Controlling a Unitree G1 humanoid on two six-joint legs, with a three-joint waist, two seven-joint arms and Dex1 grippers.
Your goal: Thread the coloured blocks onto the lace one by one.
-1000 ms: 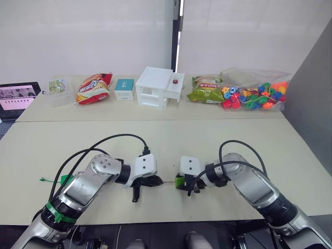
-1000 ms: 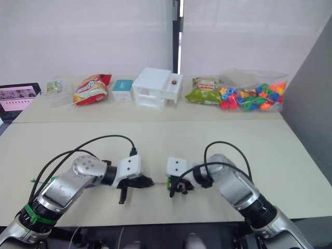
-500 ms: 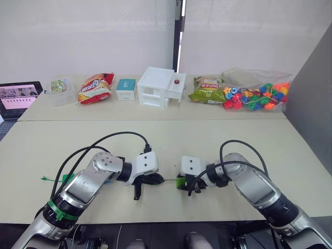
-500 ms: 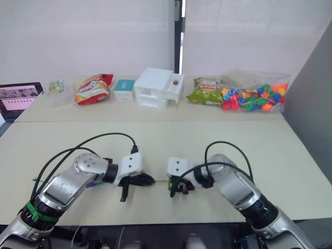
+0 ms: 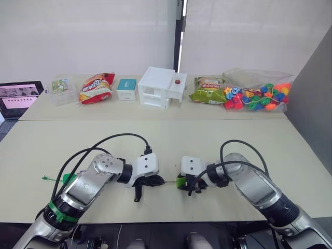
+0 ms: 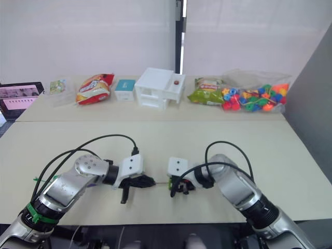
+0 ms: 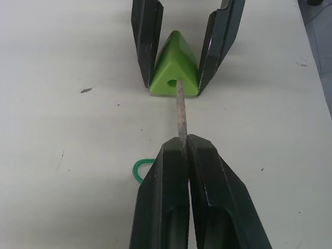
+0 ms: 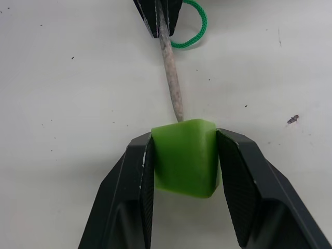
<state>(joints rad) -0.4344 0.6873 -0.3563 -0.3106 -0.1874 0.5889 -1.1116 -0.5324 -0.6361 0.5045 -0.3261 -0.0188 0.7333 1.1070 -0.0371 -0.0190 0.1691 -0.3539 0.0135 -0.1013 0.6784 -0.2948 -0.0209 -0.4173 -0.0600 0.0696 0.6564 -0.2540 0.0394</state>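
A green triangular block (image 7: 174,78) sits on the table, with my right gripper (image 8: 184,136) shut on its two sides. My left gripper (image 7: 184,142) is shut on the lace's stiff pale tip (image 7: 180,111). The tip points straight at the hole in the block's face and its end is at the hole's mouth. Behind the left fingers the green lace (image 8: 192,31) curls in a small loop. In the head views both grippers meet near the table's front edge (image 5: 168,182), and the lace's far end (image 5: 52,179) lies at the left. More coloured blocks fill a clear bag (image 5: 257,96) at the back right.
Along the back table stand a white box (image 5: 161,86), a teal carton (image 5: 126,88), two snack bags (image 5: 94,88) (image 5: 206,90), a small clear container (image 5: 61,85) and a screen (image 5: 18,96) at far left. A grey wall (image 5: 311,104) borders the right.
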